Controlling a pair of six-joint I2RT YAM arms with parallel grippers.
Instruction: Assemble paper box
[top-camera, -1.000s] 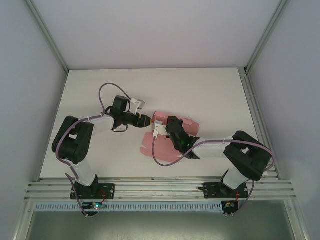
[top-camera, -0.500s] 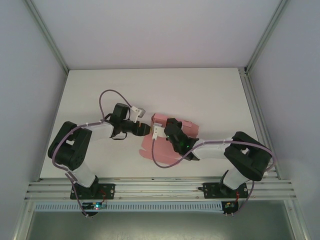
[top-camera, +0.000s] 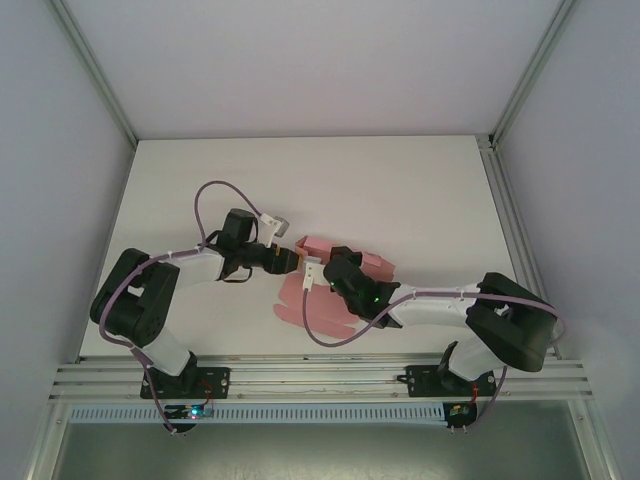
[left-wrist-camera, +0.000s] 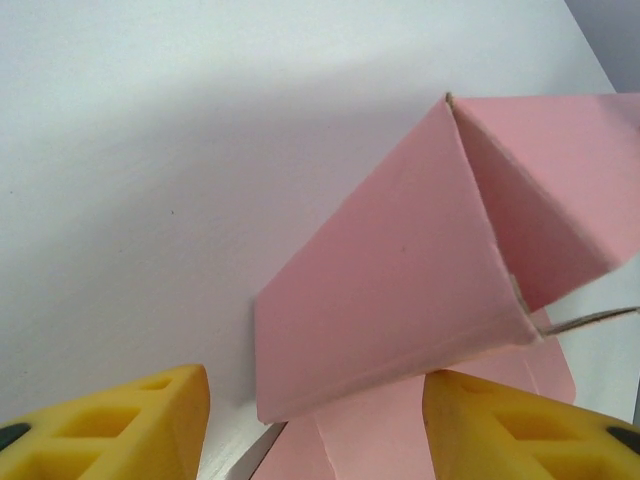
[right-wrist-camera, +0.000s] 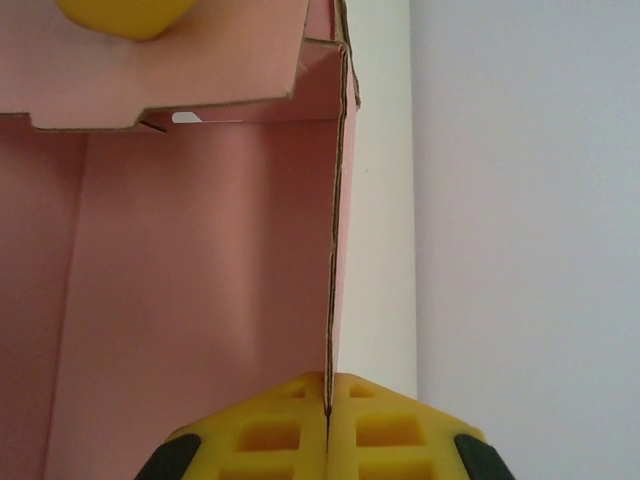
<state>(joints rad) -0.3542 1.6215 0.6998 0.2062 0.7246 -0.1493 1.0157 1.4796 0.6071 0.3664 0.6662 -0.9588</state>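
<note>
Paper box (top-camera: 300, 300) at mid tabletop (top-camera: 400, 190), between both arms, partly folded: base flat, several panels raised. Right claw (top-camera: 320, 268) clamped tight on edge of an upright side wall; right wrist view: right claw (right-wrist-camera: 328, 400) with thin card of paper box (right-wrist-camera: 200, 280) pinched between its tips. Left claw (top-camera: 290, 262) roughly half spread, gripping nothing, at box's left end; left wrist view: left claw (left-wrist-camera: 315, 420) facing sloping wall of paper box (left-wrist-camera: 400, 290), flat flap under the gap.
</note>
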